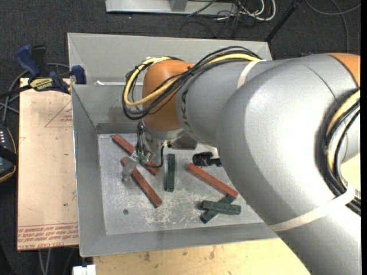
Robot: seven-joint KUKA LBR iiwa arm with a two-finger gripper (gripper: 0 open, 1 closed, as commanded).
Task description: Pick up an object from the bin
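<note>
My gripper (137, 166) is down near the bin floor at the left centre, below the orange wrist cover, and it is open. One grey fingertip (127, 171) shows at the left of a long red stick (147, 189) that runs diagonally toward the front. The stick's upper end lies under the gripper. A second red stick (123, 143) lies just behind it, toward the back left. A dark green stick (170, 173) lies close on the right, nearly upright in the view. Nothing is visibly lifted.
A third red stick (212, 180) lies diagonally at the right, and a small black part (206, 160) sits behind it. Two crossed dark green sticks (220, 208) lie at the front right. The big arm covers the bin's right side.
</note>
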